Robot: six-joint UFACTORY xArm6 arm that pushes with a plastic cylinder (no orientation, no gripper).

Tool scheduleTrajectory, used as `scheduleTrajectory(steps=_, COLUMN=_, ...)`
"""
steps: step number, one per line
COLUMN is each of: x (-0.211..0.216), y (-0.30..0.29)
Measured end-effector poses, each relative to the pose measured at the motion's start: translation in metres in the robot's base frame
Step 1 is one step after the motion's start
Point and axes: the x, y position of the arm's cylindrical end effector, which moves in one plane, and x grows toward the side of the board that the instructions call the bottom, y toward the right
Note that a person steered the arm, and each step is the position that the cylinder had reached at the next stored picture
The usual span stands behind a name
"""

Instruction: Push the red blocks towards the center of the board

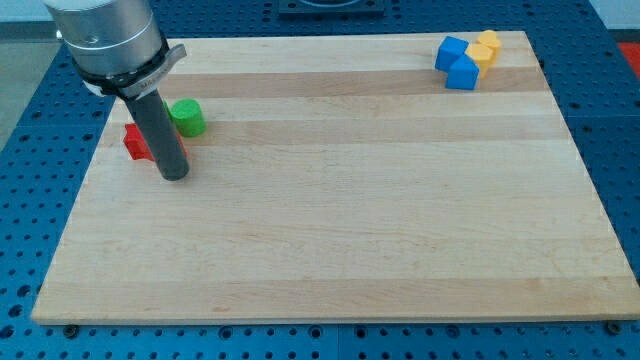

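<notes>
At the view's left, we rest my tip (pixel 175 176) just beside the red block (pixel 134 143), near the green cylinder (pixel 187 117); we carry no fingers, only a rod.

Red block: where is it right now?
The red block sits near the board's left edge in the camera view, partly hidden behind my tip, with the green cylinder just up-right.

The surface (pixel 350 220) is pale wood with lengthwise grain stripes, set on a blue perforated base (pixel 610 120). The rod is dark grey down to my tip (pixel 175 177). Beside it sit a red block (pixel 135 143) and a green cylinder (pixel 187 117). Far off lie two blue blocks (pixel 457 62) and a yellow-orange block (pixel 486 47).
</notes>
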Motion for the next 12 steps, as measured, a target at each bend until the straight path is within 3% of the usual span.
scheduleTrajectory(steps=2, x=0.008, y=0.0)
scheduleTrajectory(steps=3, x=0.038, y=-0.011)
scheduleTrajectory(steps=4, x=0.04, y=-0.056)
scheduleTrajectory(steps=5, x=0.028, y=-0.096)
scheduleTrajectory(steps=7, x=-0.041, y=-0.114)
scheduleTrajectory(steps=9, x=-0.046, y=-0.078)
scheduleTrajectory(steps=12, x=-0.043, y=0.051)
